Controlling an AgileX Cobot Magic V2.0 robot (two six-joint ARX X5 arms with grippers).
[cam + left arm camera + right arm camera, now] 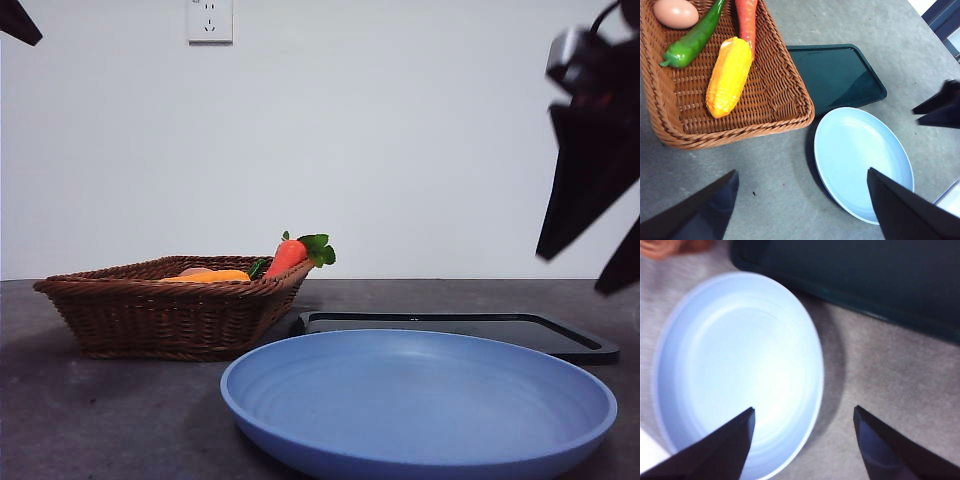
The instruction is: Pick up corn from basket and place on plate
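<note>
corn point(729, 76): laid in the basket point(785, 105), beside a carrot point(746, 20)
plate point(420, 400): seen bare, at 5 o'clock of the basket
left gripper point(800, 210): jaws held apart
right gripper point(802, 440): jaws held apart above the plate

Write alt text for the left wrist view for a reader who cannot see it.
A brown wicker basket on a grey table holds a yellow corn cob, a green pepper, a carrot and an egg. Beside it lie an empty light-blue plate and a black tray. The open left gripper hovers above, holding nothing.

No text, label or number is readable (any view).
</note>
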